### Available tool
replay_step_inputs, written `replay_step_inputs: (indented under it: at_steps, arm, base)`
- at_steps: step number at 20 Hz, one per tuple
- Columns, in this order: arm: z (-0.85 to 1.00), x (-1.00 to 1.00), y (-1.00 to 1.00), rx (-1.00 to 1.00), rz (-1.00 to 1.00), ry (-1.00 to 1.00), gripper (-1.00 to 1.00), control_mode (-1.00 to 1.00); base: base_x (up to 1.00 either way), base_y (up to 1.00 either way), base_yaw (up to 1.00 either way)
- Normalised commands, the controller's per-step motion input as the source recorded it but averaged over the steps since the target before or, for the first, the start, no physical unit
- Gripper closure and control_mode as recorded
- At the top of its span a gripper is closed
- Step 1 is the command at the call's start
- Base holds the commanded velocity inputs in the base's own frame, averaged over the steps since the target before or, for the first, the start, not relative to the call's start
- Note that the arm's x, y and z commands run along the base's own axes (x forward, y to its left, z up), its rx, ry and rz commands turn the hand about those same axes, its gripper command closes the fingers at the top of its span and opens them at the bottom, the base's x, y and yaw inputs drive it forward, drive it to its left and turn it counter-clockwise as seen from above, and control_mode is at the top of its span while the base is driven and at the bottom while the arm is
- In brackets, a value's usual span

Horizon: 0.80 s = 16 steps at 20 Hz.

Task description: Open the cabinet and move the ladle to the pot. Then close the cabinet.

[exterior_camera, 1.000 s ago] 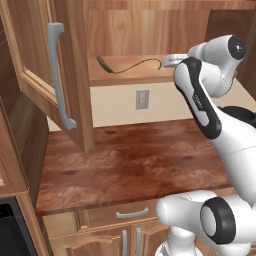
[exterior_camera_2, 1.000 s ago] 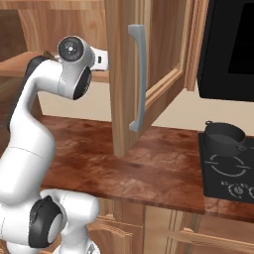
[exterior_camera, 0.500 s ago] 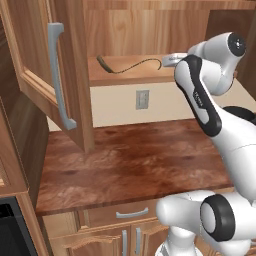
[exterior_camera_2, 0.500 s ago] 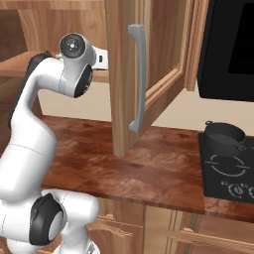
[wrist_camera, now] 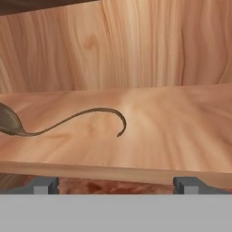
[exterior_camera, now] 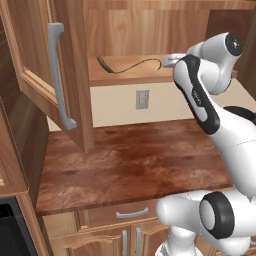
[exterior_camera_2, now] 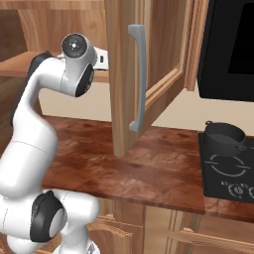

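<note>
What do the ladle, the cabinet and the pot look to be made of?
Ladle: likely metal, dull bronze-brown, thin curved handle. Cabinet: wood, visible grain, satin finish; its bar handle looks like matte grey metal. Pot: dark grey-black, matte, probably metal or cast iron.

The arm (exterior_camera: pixel 210 125) is glossy white, built of thick rounded segments with smooth, swollen shells. A dark grey-black band runs along the upper link in the left base view, at about 2 o'clock from the picture's centre. Round dark joint caps sit in the white casing: one at the shoulder (exterior_camera_2: pixel 45 223) low at 7 o'clock in the right base view, one at the top joint (exterior_camera_2: pixel 74 44) near 11 o'clock, ringed with small pale screws. In the hand view, two small grey finger tips (wrist_camera: pixel 44 184) show wide apart, at lower left and lower right.
</note>
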Motion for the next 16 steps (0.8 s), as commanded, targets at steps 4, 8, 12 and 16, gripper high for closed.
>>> replay_step_inputs:
  at_steps: [4,8,12,16]
  arm:
    - [-0.15,0.15,0.00,0.00,0.00,0.00,-1.00,-1.00]
    - [-0.03,0.21,0.00,0.00,0.01,0.00,-1.00,-1.00]
    - [0.00,0.26,0.00,0.00,0.01,0.00,-1.00,-1.00]
    - [0.00,0.29,0.00,0.00,0.01,0.00,-1.00,-1.00]
  base:
    - [0.00,0.00,0.00]
    - [0.00,0.00,0.00]
    - [0.00,0.00,0.00]
    - [0.00,0.00,0.00]
